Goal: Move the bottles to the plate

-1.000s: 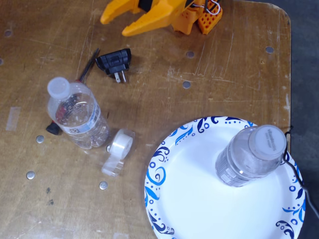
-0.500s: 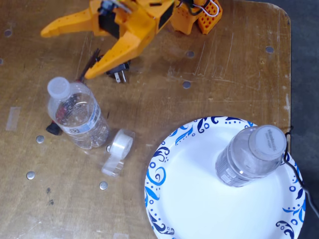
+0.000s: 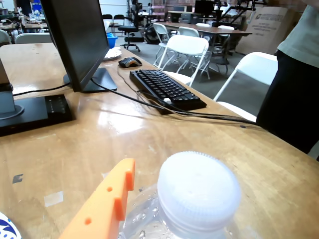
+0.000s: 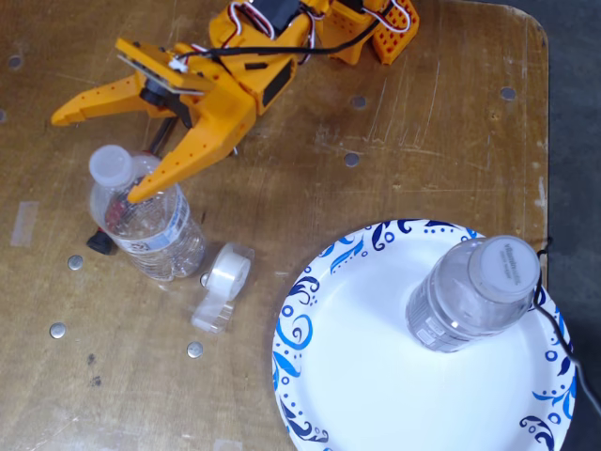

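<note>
Tool (image 4: 94,155) mine, orange, jaws spread wide, holding nothing, straddling capped clear plastic bottle (image 4: 146,216) on wooden tabletop (image 4: 310,188); second bottle (image 4: 470,296) upright on blue-rimmed white paper plate (image 4: 357,376).

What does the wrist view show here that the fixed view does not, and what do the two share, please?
Only the wrist view shows the keyboard, the monitor base and the folding chairs beyond the table. Only the fixed view shows the plate with a bottle standing on it, the tape roll, and the open claw. Both show the bottle off the plate, its cap close beside one orange finger.
</note>
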### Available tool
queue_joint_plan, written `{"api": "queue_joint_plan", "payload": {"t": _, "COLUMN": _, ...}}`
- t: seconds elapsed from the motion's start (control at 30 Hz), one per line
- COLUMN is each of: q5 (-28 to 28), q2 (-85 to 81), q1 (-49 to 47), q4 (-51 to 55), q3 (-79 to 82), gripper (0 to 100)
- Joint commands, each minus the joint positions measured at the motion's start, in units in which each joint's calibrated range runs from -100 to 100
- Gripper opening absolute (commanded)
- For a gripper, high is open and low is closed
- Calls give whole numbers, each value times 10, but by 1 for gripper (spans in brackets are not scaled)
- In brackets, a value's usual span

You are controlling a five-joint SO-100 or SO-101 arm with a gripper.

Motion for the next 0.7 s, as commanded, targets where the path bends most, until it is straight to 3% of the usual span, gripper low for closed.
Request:
{"api": "queue_joint_plan", "payload": {"t": 0.0, "q5": -2, "q2": 3, "q1": 8, "q4": -11, "q3": -30, "gripper": 39}}
{"api": "queue_joint_plan", "payload": {"t": 0.27, "q5": -3, "q2": 17, "q1": -2, "q4": -11, "q3": -34, "gripper": 37}}
{"api": "queue_joint_plan", "payload": {"t": 0.53, "q5": -29, "q2": 17, "q1": 17, "q4": -11, "q3": -30, "gripper": 4}}
{"api": "queue_joint_plan", "payload": {"t": 0.67, "q5": -32, "q2": 17, "q1": 29, "q4": -11, "q3": -25, "gripper": 1}}
